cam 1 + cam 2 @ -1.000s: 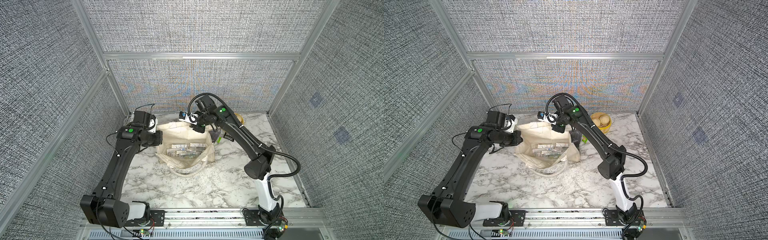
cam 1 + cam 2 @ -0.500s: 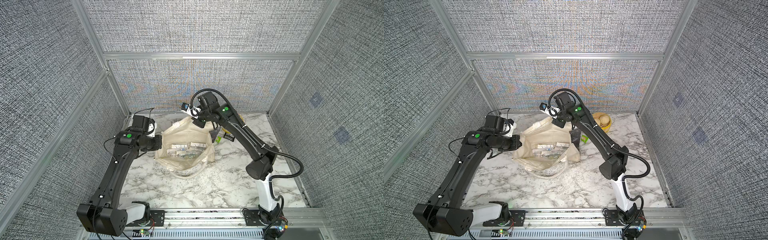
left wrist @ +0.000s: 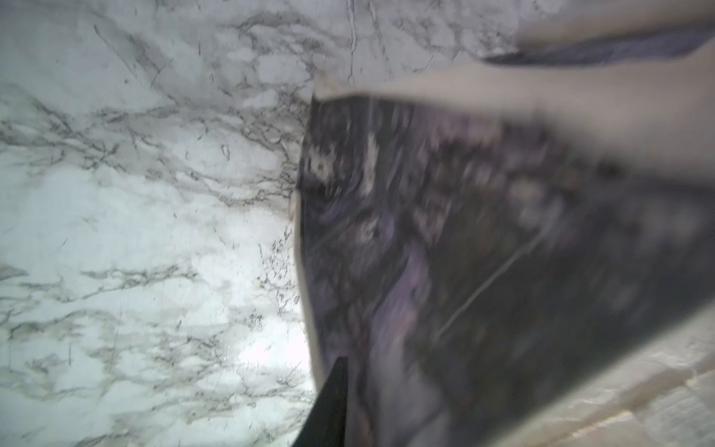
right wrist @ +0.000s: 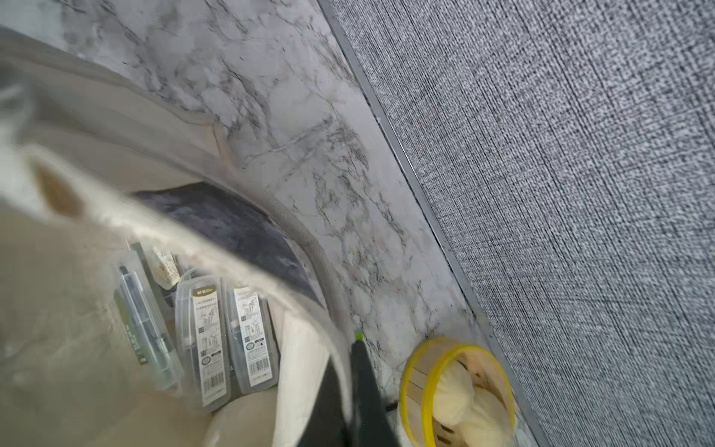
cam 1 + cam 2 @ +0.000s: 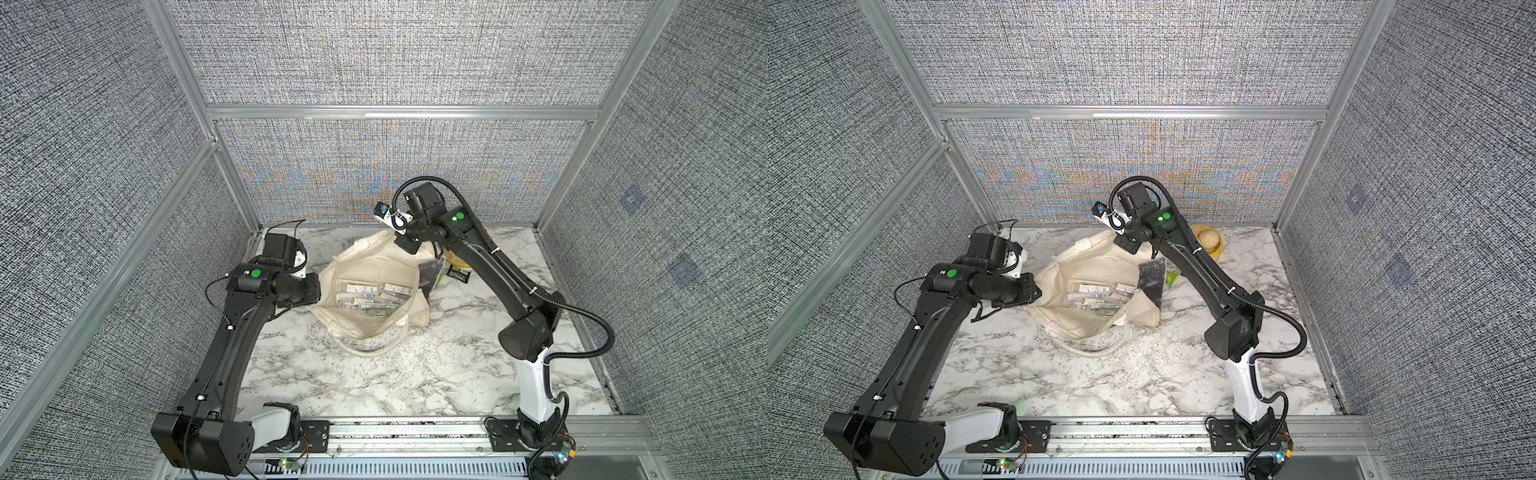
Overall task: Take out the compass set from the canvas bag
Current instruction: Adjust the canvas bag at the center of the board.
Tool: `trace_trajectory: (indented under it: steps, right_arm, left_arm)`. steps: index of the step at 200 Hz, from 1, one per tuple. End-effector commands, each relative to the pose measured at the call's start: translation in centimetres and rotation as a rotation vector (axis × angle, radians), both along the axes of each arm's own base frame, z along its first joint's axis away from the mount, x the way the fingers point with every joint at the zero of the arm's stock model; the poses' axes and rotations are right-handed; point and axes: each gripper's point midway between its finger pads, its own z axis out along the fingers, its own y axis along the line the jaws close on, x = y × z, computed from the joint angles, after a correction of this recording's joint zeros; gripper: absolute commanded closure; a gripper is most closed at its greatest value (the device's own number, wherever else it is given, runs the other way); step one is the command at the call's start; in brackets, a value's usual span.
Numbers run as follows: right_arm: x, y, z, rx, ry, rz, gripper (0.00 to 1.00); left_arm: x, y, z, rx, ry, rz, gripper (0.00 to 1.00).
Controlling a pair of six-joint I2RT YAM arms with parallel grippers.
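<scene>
The canvas bag (image 5: 374, 286) stands open in the middle of the tabletop (image 5: 374, 382). The right gripper (image 5: 409, 245), jaws pressed together on the cloth, lifts the rim at about 1 o'clock of the bag. The left gripper (image 5: 313, 291) is at the 9 o'clock edge; I cannot tell its jaws. The compass set (image 4: 205, 348) lies inside among similar clear cases, so the taking out is not yet begun.
</scene>
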Motion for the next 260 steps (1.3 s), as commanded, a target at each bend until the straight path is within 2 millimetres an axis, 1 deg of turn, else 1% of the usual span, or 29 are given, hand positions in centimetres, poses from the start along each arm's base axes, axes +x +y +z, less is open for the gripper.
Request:
trace_trajectory:
  steps: [1,22,48,58,66,79,98,110,120,133,143,170,176,186,188,199,204,211,219,220,225,231,232,234,235,237,247,249,260]
  right_arm:
    - [0.5,0.2,0.7,0.021,-0.042,-0.038,1.00]
    - [0.3,0.7,0.3,0.024,-0.031,-0.022,1.00]
    - [-0.3,1.3,0.3,0.039,-0.014,0.002,1.00]
    - [-0.6,1.5,0.3,0.051,-0.006,0.012,1.00]
    - [-0.7,1.6,0.3,0.059,-0.003,0.016,1.00]
    - [-0.9,1.8,0.2,0.066,0.007,0.022,1.00]
    - [-1.3,1.9,0.0,0.072,0.019,0.026,1.00]
    - [-1.4,1.8,-0.3,0.073,0.023,0.026,1.00]
    - [-1.5,1.9,-0.5,0.072,0.024,0.028,1.00]
    - [-1.4,1.7,-0.7,0.067,0.026,0.027,1.00]
    - [-1.4,1.8,-0.6,0.065,0.022,0.031,1.00]
    - [-1.5,1.8,-0.4,0.049,0.025,0.060,1.00]
    - [-1.7,1.7,-0.3,0.042,0.029,0.069,1.00]
    - [-2.3,1.4,1.2,0.043,0.023,0.083,1.00]
    - [-2.5,1.3,1.5,0.043,0.024,0.087,0.99]
    - [-4.0,0.8,4.0,0.060,0.016,0.102,0.75]
    - [-4.9,0.7,5.2,0.073,0.010,0.115,0.67]
    - [-6.5,0.7,6.7,0.090,-0.002,0.145,0.62]
    - [-8.6,1.0,7.8,0.104,-0.015,0.196,0.57]
    - [-8.8,1.1,7.6,0.100,-0.011,0.202,0.57]
    - [-10.3,1.6,8.0,0.108,-0.028,0.246,0.54]
    - [-12.2,2.2,7.9,0.112,-0.046,0.311,0.53]
    - [-12.6,2.4,8.2,0.119,-0.057,0.325,0.52]
    - [-13.3,2.8,7.8,0.117,-0.059,0.349,0.52]
    - [-13.6,3.0,8.1,0.124,-0.071,0.359,0.51]
    - [-14.3,3.2,7.5,0.121,-0.070,0.380,0.50]
    - [-17.3,5.0,6.6,0.147,-0.117,0.485,0.49]
    - [-18.0,5.4,7.3,0.167,-0.134,0.511,0.49]
    - [-20.4,7.2,5.2,0.206,-0.130,0.600,0.49]
  left_arm:
    - [-1.5,-0.5,-0.6,-0.033,0.063,-0.012,0.69]
    - [-0.5,-0.9,-0.4,-0.049,0.047,-0.021,0.67]
    - [2.1,-2.5,1.3,-0.095,-0.019,-0.064,0.60]
    - [3.2,-3.2,1.7,-0.088,-0.047,-0.090,0.55]
    - [3.9,-3.6,1.9,-0.070,-0.068,-0.111,0.54]
    - [5.0,-3.6,1.4,-0.021,-0.072,-0.126,0.53]
    - [6.1,-2.3,-0.1,0.085,-0.059,-0.115,0.52]
    - [6.3,-1.4,-1.1,0.145,-0.042,-0.110,0.52]
    - [6.2,-0.9,-1.6,0.175,-0.022,-0.106,0.57]
    - [5.7,-0.6,-1.7,0.191,0.000,-0.104,0.68]
    - [5.3,-0.1,-1.4,0.207,-0.002,-0.092,0.78]
    - [4.7,1.0,-0.2,0.250,-0.043,-0.070,1.00]
    - [4.6,1.0,-0.1,0.246,-0.046,-0.070,1.00]
    - [4.2,0.7,0.1,0.224,-0.045,-0.073,1.00]
    - [4.2,0.6,0.1,0.217,-0.044,-0.073,1.00]
    - [3.6,0.2,0.0,0.185,-0.035,-0.075,1.00]
    - [3.3,0.0,0.0,0.172,-0.036,-0.075,1.00]
    - [2.9,-0.1,0.0,0.156,-0.038,-0.073,1.00]
    - [2.4,-0.1,0.0,0.144,-0.046,-0.070,1.00]
    - [2.4,-0.1,0.1,0.144,-0.049,-0.070,1.00]
    - [2.1,-0.1,0.0,0.140,-0.053,-0.066,1.00]
    - [1.8,0.0,-0.1,0.136,-0.061,-0.063,1.00]
    - [1.8,0.0,-0.1,0.135,-0.062,-0.062,1.00]
    - [1.7,0.1,-0.2,0.134,-0.064,-0.059,1.00]
    - [1.7,0.1,-0.2,0.133,-0.065,-0.058,1.00]
    - [1.6,0.0,-0.2,0.131,-0.069,-0.058,1.00]
    - [1.4,0.0,-0.5,0.118,-0.077,-0.051,1.00]
    - [1.2,0.0,-0.6,0.114,-0.075,-0.050,1.00]
    - [1.0,-0.2,-1.0,0.096,-0.078,-0.044,1.00]
